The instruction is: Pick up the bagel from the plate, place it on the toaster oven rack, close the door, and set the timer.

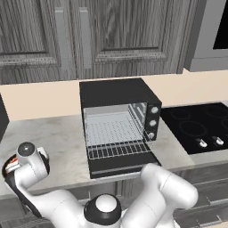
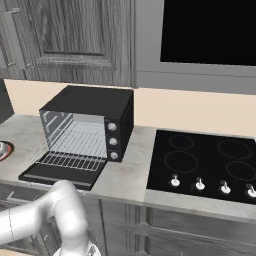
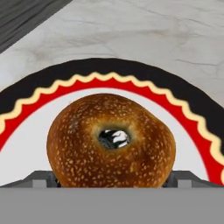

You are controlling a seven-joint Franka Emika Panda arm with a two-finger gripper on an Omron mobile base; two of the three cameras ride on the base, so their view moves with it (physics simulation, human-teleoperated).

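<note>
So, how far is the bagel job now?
Done: nothing yet, though the door is already down and the toaster oven rack is pulled out. In hand: the open end effector is straddling the bagel, which lies on the plate. Left: lifting, placing, closing the door, timer.

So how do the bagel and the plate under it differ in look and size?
The bagel is a domed golden-brown ring speckled with seeds; the plate is flat, with a black rim, a red ring with a wavy cream edge, and a white centre. The bagel is much smaller and sits inside the plate's white centre. The bagel has a hole through its middle; the plate has none that shows. Both are round.
</note>
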